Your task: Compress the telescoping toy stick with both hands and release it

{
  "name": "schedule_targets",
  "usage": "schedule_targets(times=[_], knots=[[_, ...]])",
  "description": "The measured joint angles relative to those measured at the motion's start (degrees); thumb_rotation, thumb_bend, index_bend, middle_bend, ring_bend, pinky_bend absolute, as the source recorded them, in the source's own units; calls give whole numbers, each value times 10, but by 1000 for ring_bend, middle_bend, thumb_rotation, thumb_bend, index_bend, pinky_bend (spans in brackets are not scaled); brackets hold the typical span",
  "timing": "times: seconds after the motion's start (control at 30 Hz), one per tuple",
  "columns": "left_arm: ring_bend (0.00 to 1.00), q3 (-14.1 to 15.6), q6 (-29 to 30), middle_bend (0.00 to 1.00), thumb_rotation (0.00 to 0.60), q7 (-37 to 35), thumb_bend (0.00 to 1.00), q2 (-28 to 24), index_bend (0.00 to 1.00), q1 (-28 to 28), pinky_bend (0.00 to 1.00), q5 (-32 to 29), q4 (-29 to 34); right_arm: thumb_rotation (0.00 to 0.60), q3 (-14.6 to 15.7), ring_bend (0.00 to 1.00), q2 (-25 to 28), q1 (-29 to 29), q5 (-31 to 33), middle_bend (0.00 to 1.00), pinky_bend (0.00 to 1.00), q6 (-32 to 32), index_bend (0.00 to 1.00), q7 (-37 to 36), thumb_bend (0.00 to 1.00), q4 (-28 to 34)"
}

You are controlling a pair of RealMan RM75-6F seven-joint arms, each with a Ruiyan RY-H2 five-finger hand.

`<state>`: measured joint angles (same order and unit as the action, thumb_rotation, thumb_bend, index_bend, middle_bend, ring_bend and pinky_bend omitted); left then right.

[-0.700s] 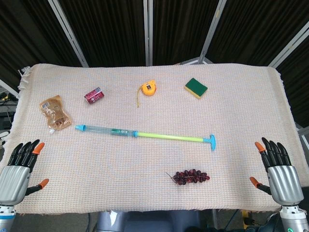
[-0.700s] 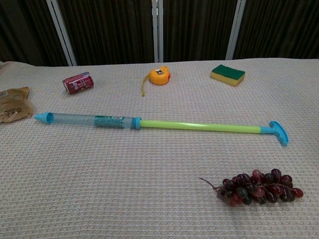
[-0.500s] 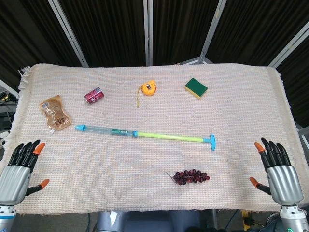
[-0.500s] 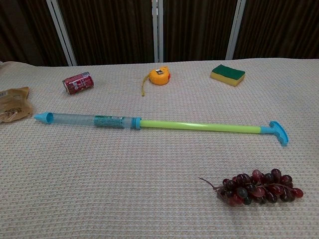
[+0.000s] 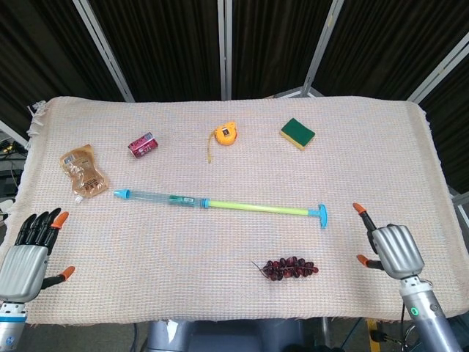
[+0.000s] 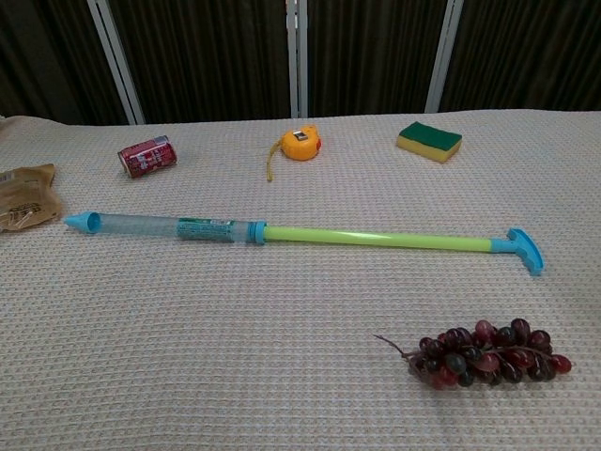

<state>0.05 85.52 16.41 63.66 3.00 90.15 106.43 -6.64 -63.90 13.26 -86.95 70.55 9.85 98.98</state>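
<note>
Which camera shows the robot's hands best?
The head view. It shows the left hand and right hand at the table's near corners, both away from the toy stick. The chest view shows neither hand.

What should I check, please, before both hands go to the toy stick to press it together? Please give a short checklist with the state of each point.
1. Toy stick is fully extended and lies flat on the cloth: ok.
2. Left hand holds nothing, fingers apart: ok.
3. Right hand holds nothing: ok. It is not yet at the blue handle.
4. Blue tip is free; the brown pouch lies near it but apart: ok.
5. Grapes lie in front of the stick's handle end, close to the right hand's way: not ok, go around them.
6. Whether the stick slides easily: cannot tell.
</note>
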Motion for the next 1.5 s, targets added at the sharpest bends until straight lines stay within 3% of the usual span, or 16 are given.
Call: schedule_targets(times=[0.23,0.43,0.7,0.93,1.5], knots=[[0,-14,-33,0,600,21,0,19,0,17,0,-42,-15,600,-43,1000,-37,127,126,987,1000,-192,240,11,0,-38],[0,-21,-47,0,600,37,0,32,0,26,0,-67,-26,600,-64,1000,-106,210,223,996,1000,-258,346,59,78,-99],[0,-22,-51,0,600,37,0,35,0,29,0,-83,-32,600,-62,1000,-179,260,309,999,1000,-262,445,145,140,-177],[0,-22,-53,0,600,33,0,33,0,32,0,-88,-34,600,-42,1000,-214,284,374,1000,1000,-248,469,201,160,-215],[0,-19,-56,0,600,39,0,37,0,37,0,-97,-35,600,-16,1000,-235,303,402,1000,1000,-243,509,214,213,-244]])
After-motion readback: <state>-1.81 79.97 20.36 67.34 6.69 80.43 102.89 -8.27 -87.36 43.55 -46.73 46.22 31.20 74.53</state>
